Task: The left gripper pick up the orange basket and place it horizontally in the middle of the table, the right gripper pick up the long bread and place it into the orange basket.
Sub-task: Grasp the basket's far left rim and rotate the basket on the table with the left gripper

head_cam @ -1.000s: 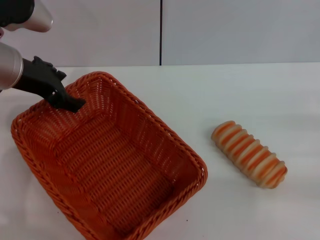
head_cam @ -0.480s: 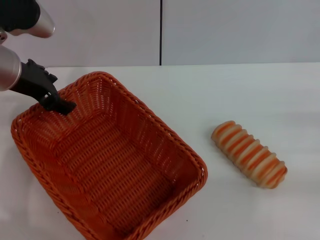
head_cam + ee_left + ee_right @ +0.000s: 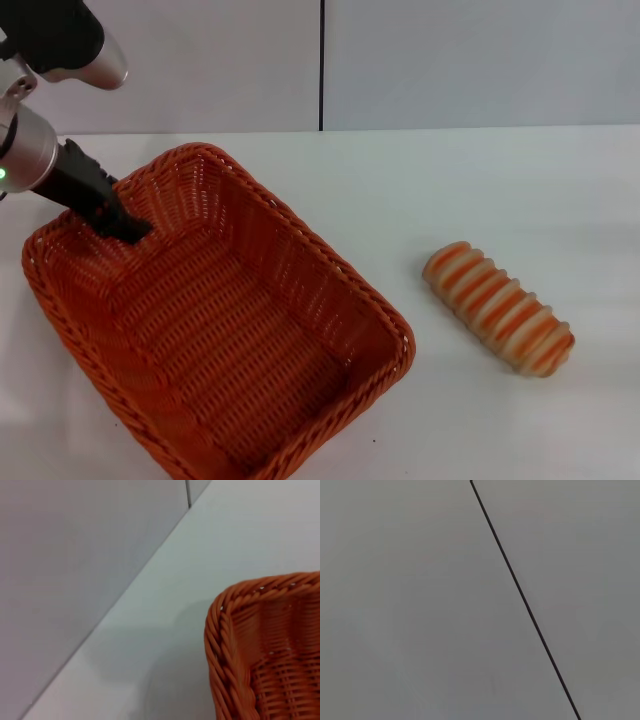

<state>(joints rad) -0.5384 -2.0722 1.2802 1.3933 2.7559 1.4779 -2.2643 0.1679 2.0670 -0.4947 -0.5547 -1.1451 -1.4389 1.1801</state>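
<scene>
The orange basket [image 3: 215, 320] lies diagonally on the left half of the white table [image 3: 450, 180], open side up and with nothing in it. My left gripper [image 3: 118, 222] reaches down at the basket's far left rim, its black tip over the inner side of the wall. The left wrist view shows one braided corner of the orange basket [image 3: 225, 645] on the table [image 3: 165, 605]. The long bread [image 3: 498, 308], cream with orange stripes, lies on the table to the right of the basket, apart from it. My right gripper is out of view.
A grey wall with a dark vertical seam [image 3: 321, 65] stands behind the table. The right wrist view holds only that wall and its seam [image 3: 525, 600]. Bare tabletop lies between the basket and the bread.
My left gripper has drawn back to the left along the basket's far rim, and the arm behind it has shifted right. Basket and bread have stayed put.
</scene>
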